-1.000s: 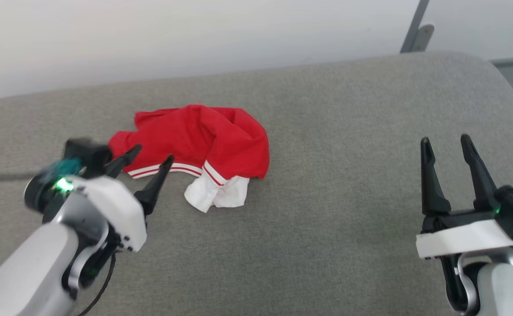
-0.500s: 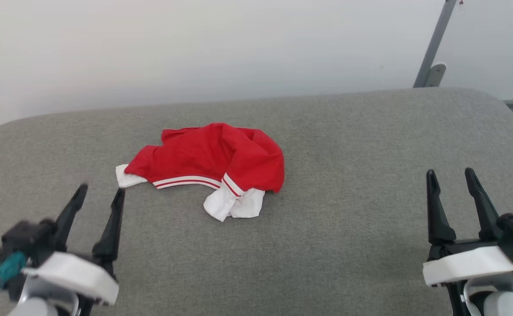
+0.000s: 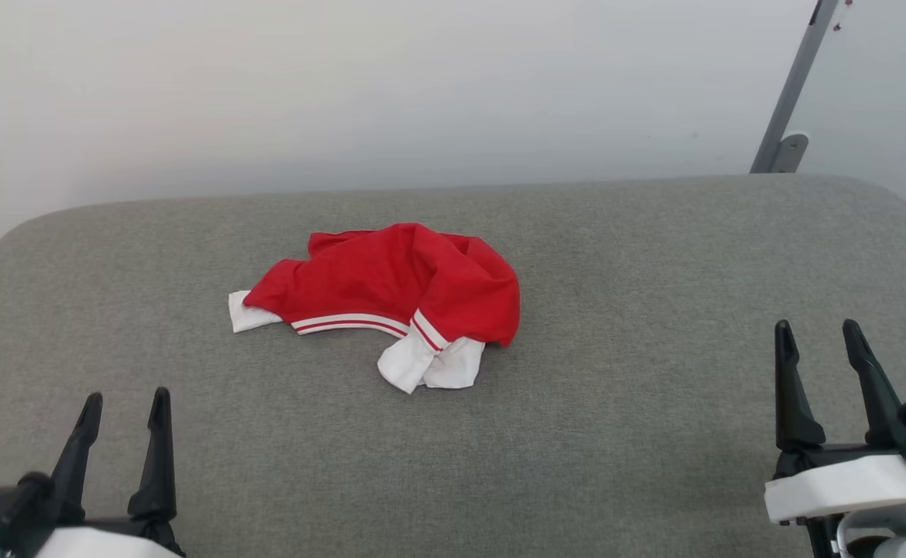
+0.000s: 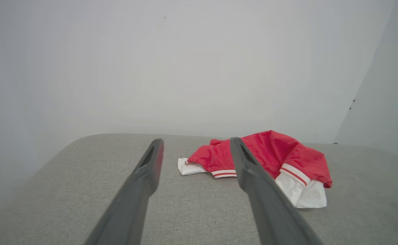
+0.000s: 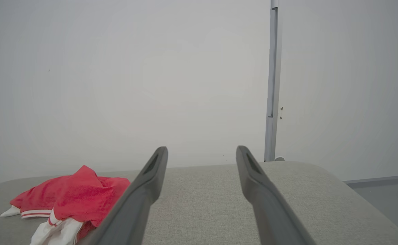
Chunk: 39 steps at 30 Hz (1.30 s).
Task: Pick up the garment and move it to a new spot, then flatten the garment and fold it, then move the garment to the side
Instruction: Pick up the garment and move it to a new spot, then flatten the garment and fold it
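Both grippers stood with their two long dark fingers spread and empty: the left gripper (image 3: pixel 128 395) at the near left, the right gripper (image 3: pixel 816 325) at the near right. One garment (image 3: pixel 390 279), soft red cloth crumpled into a mound with white cuffs and striped bands, lay on the grey woven bench (image 3: pixel 615 434), beyond both and nearer the left one.

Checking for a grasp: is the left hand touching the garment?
Apart. The head view shows bare grey cushion between the left hand and the garment.
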Available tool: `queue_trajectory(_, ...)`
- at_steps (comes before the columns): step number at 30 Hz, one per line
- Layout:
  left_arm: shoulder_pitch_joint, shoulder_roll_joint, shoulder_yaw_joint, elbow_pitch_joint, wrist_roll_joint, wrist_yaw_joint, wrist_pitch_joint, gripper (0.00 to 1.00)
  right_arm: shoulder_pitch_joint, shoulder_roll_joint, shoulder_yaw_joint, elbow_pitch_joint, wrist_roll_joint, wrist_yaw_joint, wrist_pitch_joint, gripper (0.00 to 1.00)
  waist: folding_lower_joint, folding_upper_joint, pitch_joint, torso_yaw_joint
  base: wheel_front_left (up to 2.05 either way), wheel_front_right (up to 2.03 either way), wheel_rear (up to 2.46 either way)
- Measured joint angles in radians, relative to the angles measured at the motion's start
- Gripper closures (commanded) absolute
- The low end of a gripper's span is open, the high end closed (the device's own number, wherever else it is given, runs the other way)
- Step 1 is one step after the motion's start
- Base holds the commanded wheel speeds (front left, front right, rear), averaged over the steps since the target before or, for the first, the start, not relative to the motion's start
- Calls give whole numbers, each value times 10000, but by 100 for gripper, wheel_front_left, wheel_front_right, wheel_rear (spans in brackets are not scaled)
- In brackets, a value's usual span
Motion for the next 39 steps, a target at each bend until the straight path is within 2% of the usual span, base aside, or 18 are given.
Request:
queue_trajectory(7, 532, -1120, 1074, 77, 779, -853, 0, 0, 164, 0, -173, 10, 2, 0, -6, 0, 0, 0, -90, 207, 0, 0, 0)
queue_trajectory(9, 630, -1430, 1277, 117, 993, -1133, -2, 0, 193, 0, -184, 27, 2, 0, -19, 0, 0, 0, -117, 260, 0, 0, 0)
queue_trajectory(10, 696, -1755, 1467, 174, 1223, -1421, -2, 0, 228, 0, -198, 59, 0, 0, -58, 0, 0, 0, -141, 319, 0, 0, 0)
queue_trajectory(14, 805, -2295, 1791, 389, 1624, -1956, 0, 0, 267, 0, -180, 127, 0, 0, -65, 0, 0, 0, -200, 414, 0, 0, 0)
queue_trajectory(21, 870, -3066, 2259, 857, 2205, -2539, -2, 0, 313, 0, -134, 244, 0, 0, -121, 0, 0, 0, -282, 502, 0, 0, 0)
queue_trajectory(29, 826, -3340, 2493, 1151, 2644, -2872, -2, 0, 454, 0, -153, 368, 0, 0, -228, 0, 0, 0, -316, 489, 0, 0, 0)
queue_trajectory(39, 672, -3377, 2502, 1252, 2846, -2997, -2, 0, 615, 0, -65, 577, 31, 0, -267, 0, 0, 0, -316, 460, 0, 0, 0)
